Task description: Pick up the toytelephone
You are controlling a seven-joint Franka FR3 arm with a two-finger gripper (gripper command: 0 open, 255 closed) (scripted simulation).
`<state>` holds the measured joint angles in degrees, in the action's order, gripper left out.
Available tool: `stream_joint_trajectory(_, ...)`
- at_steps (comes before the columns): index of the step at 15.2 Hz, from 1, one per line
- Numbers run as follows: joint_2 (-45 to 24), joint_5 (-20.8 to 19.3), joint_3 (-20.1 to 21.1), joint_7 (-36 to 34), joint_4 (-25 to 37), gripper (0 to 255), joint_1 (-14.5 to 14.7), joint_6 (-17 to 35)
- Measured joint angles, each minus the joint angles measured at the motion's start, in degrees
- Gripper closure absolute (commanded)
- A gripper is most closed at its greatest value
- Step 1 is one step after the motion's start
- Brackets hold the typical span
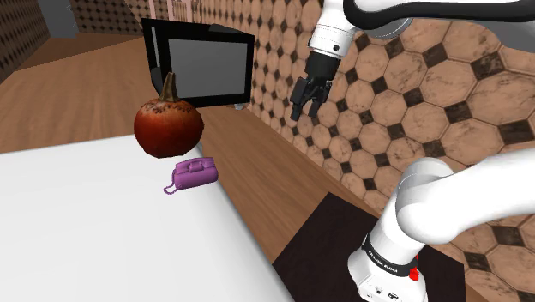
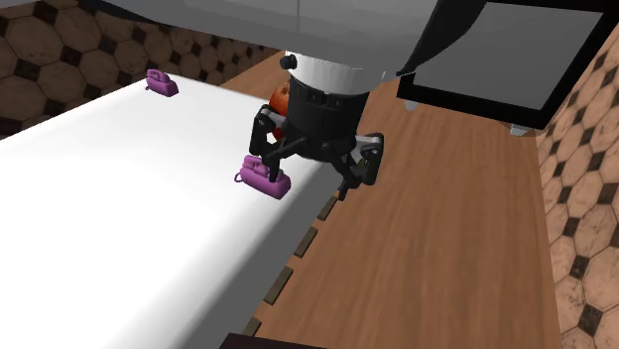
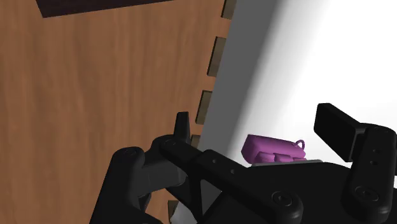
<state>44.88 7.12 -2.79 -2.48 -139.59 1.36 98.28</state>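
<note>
A small purple toy telephone (image 1: 193, 174) lies near the edge of a white table (image 1: 94, 232), just in front of a dark red pumpkin-like fruit (image 1: 168, 127). My black gripper (image 1: 304, 110) hangs open in the air at the table's edge, above the telephone, to its right in the shoulder view. In the wrist view the telephone (image 3: 270, 148) shows low between my two spread fingers (image 3: 182, 127), untouched. The second exterior view shows the gripper (image 2: 303, 167) open, with the telephone (image 2: 264, 176) beside one finger.
A black flat screen (image 1: 206, 64) stands on the floor behind the fruit. A second purple telephone (image 2: 162, 82) lies at the table's far end. Tiled walls close the room at the shoulder view's right. A dark mat (image 1: 321, 244) lies by the stand.
</note>
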Motion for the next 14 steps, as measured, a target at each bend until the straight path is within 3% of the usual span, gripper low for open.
stream_joint_trajectory(4,-4.42,-0.58,-0.56,4.08,0.86,0,1.51,3.23)
stream_joint_trajectory(14,-26.43,-2.03,-2.34,23.42,9.06,0,7.88,15.9)
